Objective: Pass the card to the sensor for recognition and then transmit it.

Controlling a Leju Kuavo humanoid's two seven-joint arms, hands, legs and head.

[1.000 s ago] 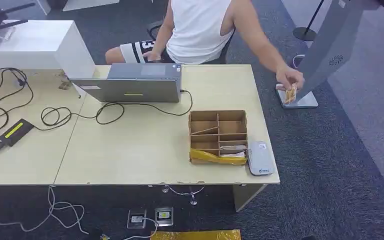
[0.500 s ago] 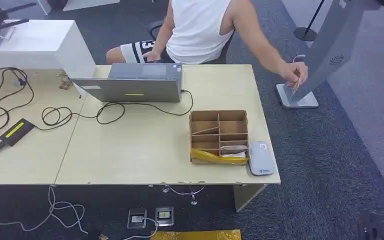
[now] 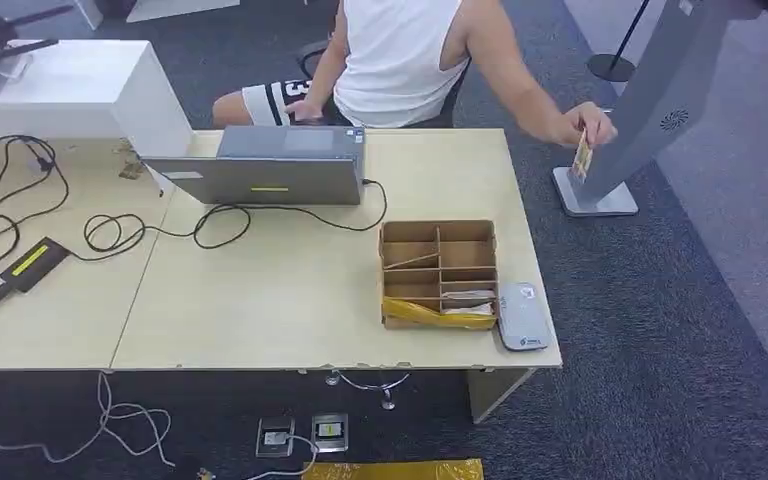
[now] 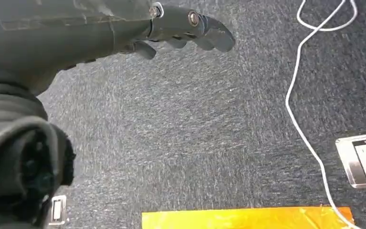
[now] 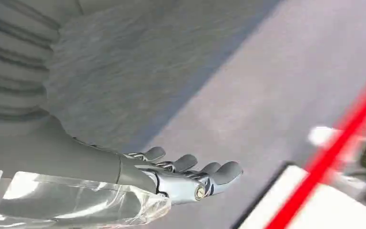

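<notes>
Hanging at the robot's side, the left hand is idle; the right hand is raised and moving. The left hand (image 4: 186, 31) shows over grey carpet, its fingers (image 4: 209, 36) lightly curved, apart and holding nothing; the right hand (image 5: 190, 174) likewise has its fingers (image 5: 226, 171) spread and empty above the floor. The card (image 3: 582, 155) is not with the robot at all: a person's hand (image 3: 585, 125) holds it upright, right of the surface (image 3: 290, 300), close against the slanted grey kiosk (image 3: 660, 95) that stands on the floor. It seems held out for the robot to take, before the recognition step; whether it touches the panel I cannot tell.

On the surface, a compartmented cardboard box (image 3: 437, 270) sits near the right edge, with yellow tape (image 3: 430, 315) along its near side and what look like more cards in its near compartments. A flat grey reader (image 3: 521, 316) lies just beside the box at the near right corner. A laptop (image 3: 265, 170) stands at the far side with a black cable (image 3: 210, 225) looping from it, and a power brick (image 3: 32, 262) lies to the left. For the robot to take the card, the way is clear to the right of the surface.
</notes>
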